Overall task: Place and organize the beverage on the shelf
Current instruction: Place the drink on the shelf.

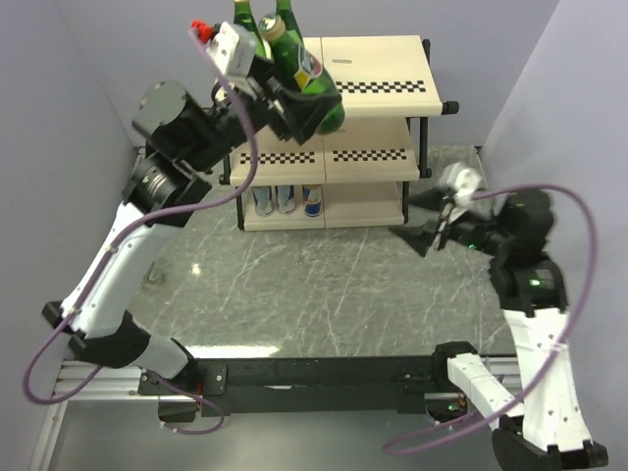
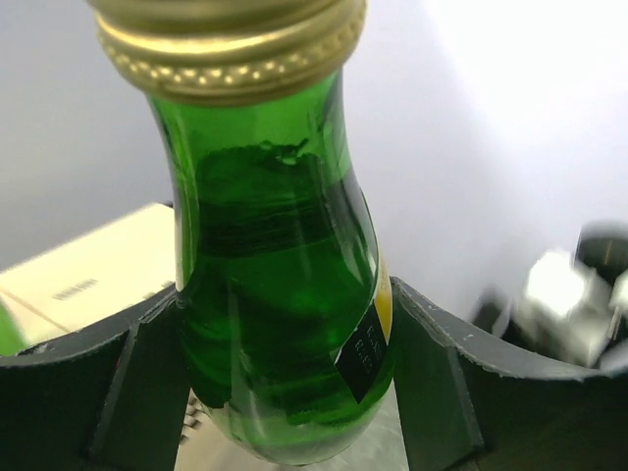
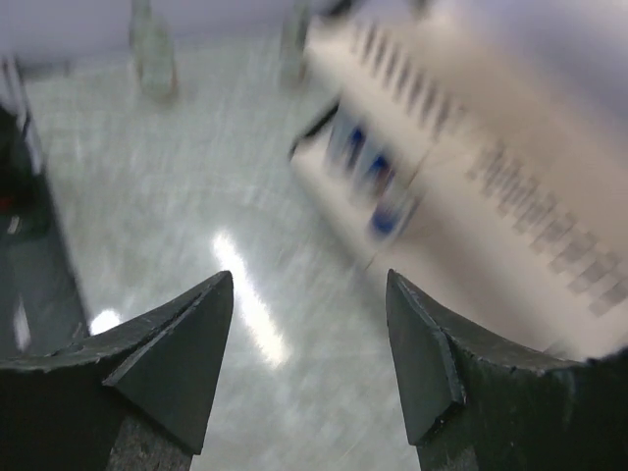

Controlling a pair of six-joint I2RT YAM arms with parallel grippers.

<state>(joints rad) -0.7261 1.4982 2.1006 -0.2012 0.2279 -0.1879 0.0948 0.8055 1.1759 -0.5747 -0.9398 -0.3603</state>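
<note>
From the overhead camera I saw the left gripper (image 1: 294, 98) raised high near the top centre, over the shelf (image 1: 383, 64). It was closed on a green bottle (image 1: 319, 98). On the left wrist camera the left gripper (image 2: 285, 334) had its two dark fingers (image 2: 432, 373) pressed against opposite sides of the green bottle (image 2: 275, 245). They sat on the wide lower body, below the shoulder, and the jaws stood roughly three-quarters open to take the glass. The gold cap (image 2: 226, 49) filled the top of that view, and a corner of the cream shelf (image 2: 88, 275) showed behind on the left. I could not tell how far the bottle's base was above the top board.

The right gripper (image 1: 420, 218) hung over the table (image 1: 324, 285) just off the right end of the shelf, near the lower tiers. On its wrist camera the right gripper (image 3: 306, 294) was about half open, with only the marbled tabletop between its fingertips (image 3: 196, 334). It held and touched nothing. The shelf (image 3: 510, 196) was blurred at the right of that view.

Two more bottles (image 1: 245, 15) stood at the far left of the top tier. Three cans (image 1: 287, 199) stood in a row at the left of the bottom tier.
</note>
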